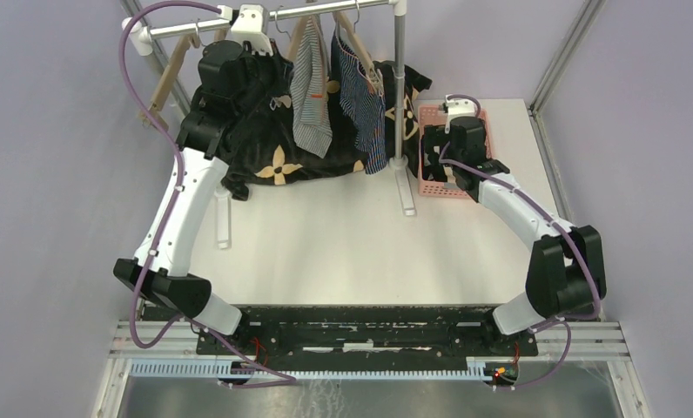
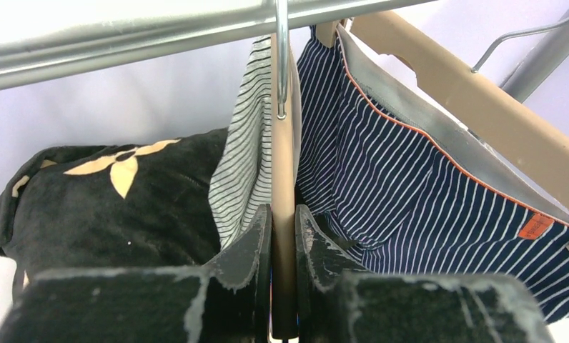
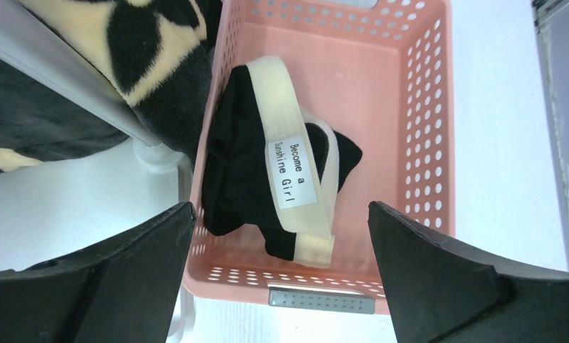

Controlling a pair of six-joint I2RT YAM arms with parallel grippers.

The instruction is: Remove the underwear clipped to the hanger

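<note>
Right wrist view: one legible text. A white label [image 3: 293, 171] sits on the cream waistband [image 3: 278, 100] of the black briefs [image 3: 235, 171], which lie in the pink basket [image 3: 417, 107] against its left wall. Black print, two lines: "Become a / Sunshine Girl".

Left wrist view: small orange tab [image 2: 535, 226] on the navy striped briefs [image 2: 410, 186], possibly lettered, too small to read.

Top view: nothing legible.

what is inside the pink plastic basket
One crumpled black cloth brief with a cream waistband lies in the pink plastic basket; the floor beneath it is hidden.
</note>
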